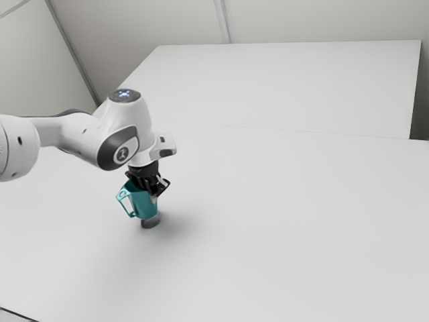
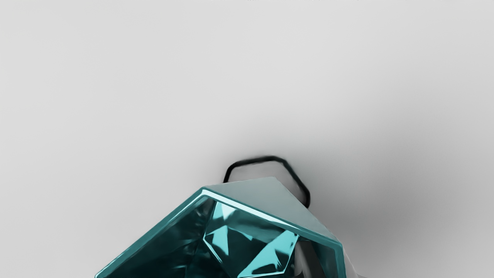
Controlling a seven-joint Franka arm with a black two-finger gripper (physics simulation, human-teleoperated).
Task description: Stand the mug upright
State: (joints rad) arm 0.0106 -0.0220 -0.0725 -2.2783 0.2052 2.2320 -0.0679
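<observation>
Teal faceted mug (image 1: 140, 204) under the black gripper (image 1: 153, 196), its mouth upward and its body slightly tilted, handle (image 1: 125, 201) toward the exterior view's left; fingers nearly together, closed on the mug's wall, one finger (image 2: 310, 262) inside the mouth, the other outside; a dark patch (image 1: 150, 222) marks the white table (image 1: 281, 215) just below the mug.

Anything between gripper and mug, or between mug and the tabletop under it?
Gripper to mug: nothing visible, it's shut on the mug's wall, one finger inside. Mug to tabletop: a dark patch right below the mug; can't tell if it's shadow or an object.
</observation>
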